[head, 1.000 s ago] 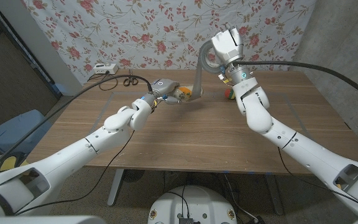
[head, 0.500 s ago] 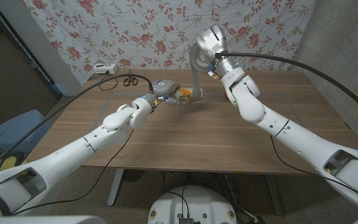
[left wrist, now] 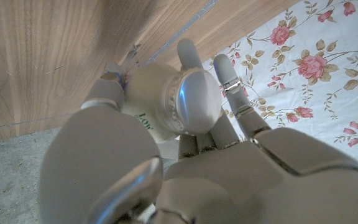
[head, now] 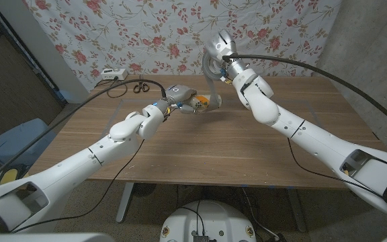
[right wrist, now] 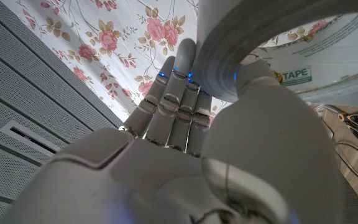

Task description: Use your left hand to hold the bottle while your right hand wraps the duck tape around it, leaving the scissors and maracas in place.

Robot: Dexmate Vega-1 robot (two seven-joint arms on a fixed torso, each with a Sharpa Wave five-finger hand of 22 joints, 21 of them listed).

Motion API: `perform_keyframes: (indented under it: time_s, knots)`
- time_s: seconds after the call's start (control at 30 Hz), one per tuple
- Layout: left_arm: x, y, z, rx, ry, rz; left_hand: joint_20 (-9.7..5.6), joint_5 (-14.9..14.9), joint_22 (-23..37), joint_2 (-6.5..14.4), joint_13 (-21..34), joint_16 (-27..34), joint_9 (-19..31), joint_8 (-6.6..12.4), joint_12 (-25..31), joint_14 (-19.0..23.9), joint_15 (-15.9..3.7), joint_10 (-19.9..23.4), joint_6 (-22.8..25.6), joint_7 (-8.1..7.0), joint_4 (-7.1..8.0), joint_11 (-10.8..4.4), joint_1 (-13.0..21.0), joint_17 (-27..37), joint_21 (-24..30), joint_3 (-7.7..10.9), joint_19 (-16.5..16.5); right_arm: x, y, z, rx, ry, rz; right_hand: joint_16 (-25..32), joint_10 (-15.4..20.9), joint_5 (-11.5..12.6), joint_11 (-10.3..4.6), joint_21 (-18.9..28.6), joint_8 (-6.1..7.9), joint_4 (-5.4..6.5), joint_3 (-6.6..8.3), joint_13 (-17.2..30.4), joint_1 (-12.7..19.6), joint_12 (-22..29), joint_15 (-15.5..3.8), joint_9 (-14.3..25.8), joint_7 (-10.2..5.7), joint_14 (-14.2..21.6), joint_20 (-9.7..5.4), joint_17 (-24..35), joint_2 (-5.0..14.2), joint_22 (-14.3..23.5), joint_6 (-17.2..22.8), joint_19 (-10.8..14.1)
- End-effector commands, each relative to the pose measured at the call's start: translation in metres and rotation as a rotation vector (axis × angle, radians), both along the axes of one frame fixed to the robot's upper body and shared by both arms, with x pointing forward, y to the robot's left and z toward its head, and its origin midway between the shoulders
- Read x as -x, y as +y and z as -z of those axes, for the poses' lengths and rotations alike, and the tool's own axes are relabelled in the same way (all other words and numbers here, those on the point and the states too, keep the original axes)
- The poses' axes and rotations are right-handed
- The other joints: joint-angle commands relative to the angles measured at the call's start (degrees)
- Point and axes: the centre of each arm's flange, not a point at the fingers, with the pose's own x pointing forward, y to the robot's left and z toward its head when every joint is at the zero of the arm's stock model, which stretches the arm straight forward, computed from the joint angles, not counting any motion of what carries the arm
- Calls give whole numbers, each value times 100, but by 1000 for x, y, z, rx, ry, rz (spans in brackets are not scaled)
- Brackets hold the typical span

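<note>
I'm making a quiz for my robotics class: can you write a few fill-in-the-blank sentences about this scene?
1. The left hand holds the ____ on the table.
2. The right hand holds a roll of duct ____ raised above the table.
3. A grey strip runs from the roll down to the ____.

Missing words: bottle; tape; bottle

White glossy arms, silver-grey hands (head: 179,92), black cables.

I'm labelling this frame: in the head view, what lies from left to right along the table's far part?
White box → scissors → left hand → bottle → tape roll in the right hand.
</note>
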Motion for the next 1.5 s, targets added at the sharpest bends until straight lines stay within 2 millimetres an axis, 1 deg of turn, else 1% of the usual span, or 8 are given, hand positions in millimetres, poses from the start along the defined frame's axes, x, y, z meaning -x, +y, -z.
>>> perform_keyframes:
  time_s: [0.03,0.17,0.37,0.57,0.77,1.07,1.13,1.5]
  knots:
    - [9,-3,-5,-14,-29,33,-2,62,6,1439,44,-8,3,36,-16,89,-158,812,1126,-608,469,-798,1239,35,12,604,-32,-33,-3,-7,18,49,104,-23,725,35,-543,44,42,50,169,953,755,16,-610,20,-618,285,17,33,751,5,682,-36]
    - [10,-1,-6,-12,-34,35,-1,66,5,1438,40,-19,6,33,-26,92,-160,819,1123,-599,468,-794,1234,31,13,608,-30,-47,-11,-10,14,74,154,-49,709,47,-560,64,34,56,172,953,754,1,-611,24,-651,286,0,56,757,1,669,-57]
    - [12,0,-8,-9,-48,51,-7,73,5,1438,59,-30,12,33,-36,96,-157,814,1132,-619,468,-813,1224,42,14,615,-32,-61,-17,-15,38,100,209,-79,716,62,-577,101,27,56,174,960,757,-3,-615,19,-636,292,-6,88,754,-4,682,-58]
    - [14,3,-12,3,-68,61,-8,77,5,1437,41,-42,9,24,-53,87,-157,831,1127,-611,468,-809,1218,50,11,618,-44,-70,-19,-10,85,141,250,-112,698,76,-572,131,10,54,175,954,763,-25,-616,9,-654,292,-20,120,747,-9,678,-81]
    - [15,6,-14,12,-89,75,-12,83,4,1433,68,-51,18,20,-57,81,-157,819,1115,-621,472,-821,1205,64,9,621,-47,-67,-15,-2,130,167,250,-133,700,86,-562,157,4,58,176,961,763,-28,-618,3,-647,305,-16,145,751,-13,692,-90]
    - [19,6,-18,52,-186,129,-49,95,1,1421,87,-73,23,15,-72,76,-157,821,1118,-656,478,-835,1180,75,4,624,-45,-57,-1,7,174,203,210,-176,713,105,-558,216,-10,61,171,970,756,-35,-611,6,-633,329,-15,193,734,-22,690,-93]
    - [21,6,-19,70,-217,146,-59,100,0,1416,81,-78,21,11,-87,74,-162,813,1117,-677,477,-859,1175,82,2,626,-40,-55,2,9,185,206,198,-185,726,110,-528,229,-10,63,170,940,752,-53,-609,3,-635,335,-9,201,730,-24,703,-90]
    - [31,12,-27,234,-369,257,-114,116,-7,1393,34,-118,16,10,-141,89,-175,850,1144,-719,474,-918,1147,65,-8,634,-13,-53,7,7,191,227,169,-232,725,131,-543,282,-21,74,178,966,753,-57,-615,24,-638,363,-41,247,753,-32,687,-125]
